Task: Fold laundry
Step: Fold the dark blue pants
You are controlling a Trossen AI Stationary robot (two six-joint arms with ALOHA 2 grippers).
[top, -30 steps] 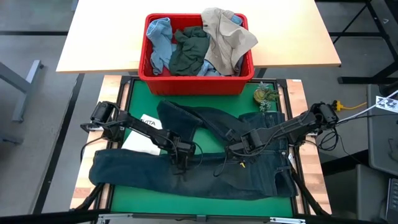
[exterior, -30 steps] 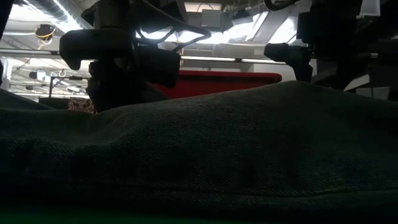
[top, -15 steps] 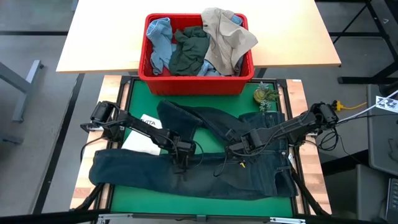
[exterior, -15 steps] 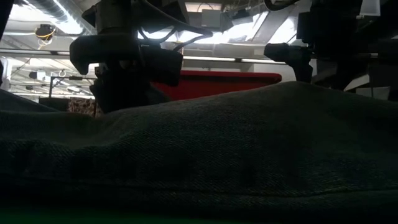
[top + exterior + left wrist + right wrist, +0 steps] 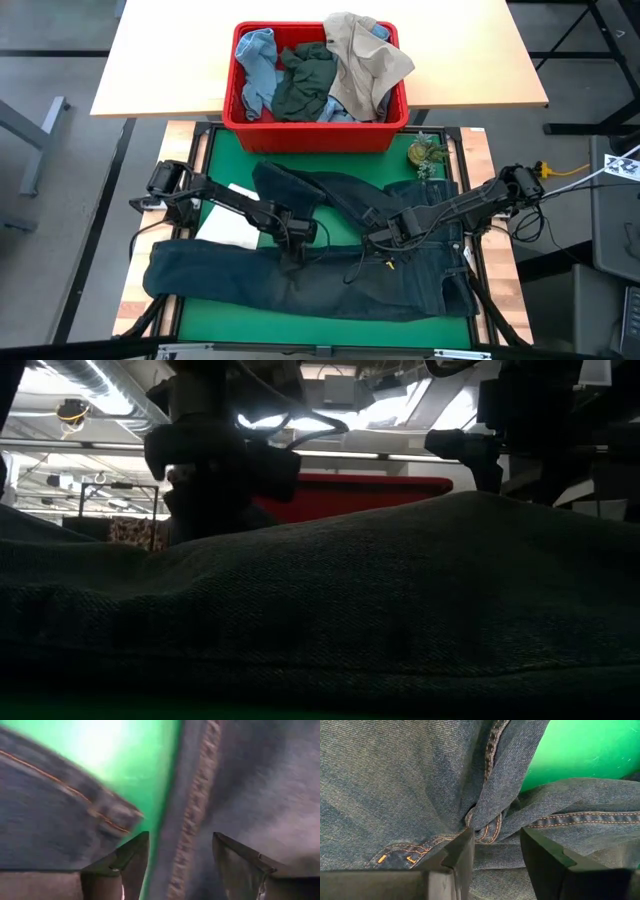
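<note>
Dark navy jeans lie spread across the green mat, one leg running toward the far left. My left gripper stands open, pointing down over the jeans; in its wrist view an edge seam runs between the open fingers, with bare mat beside it. My right gripper is open over the jeans near the crotch. In the low view the jeans rise in a hump toward the right. More laundry, light blue, dark green and beige, fills the red bin. My right gripper hovers over a bunched fold of the jeans where the stitched seams meet below its two open fingers, several layers thick. The fingers come from above, pointing steeply down. The cloth gathers below the fingers, and the rest of the jeans lies on the mat.
A white tote bag lies on the mat under my left arm, partly under the jeans. A small green-yellow object sits at the mat's far right corner. The red bin stands on a wooden table beyond the mat.
My left gripper has opened and let go of the jeans, then edged slightly toward the table's far right. The jeans have stayed where they lay. My right gripper has kept still.
</note>
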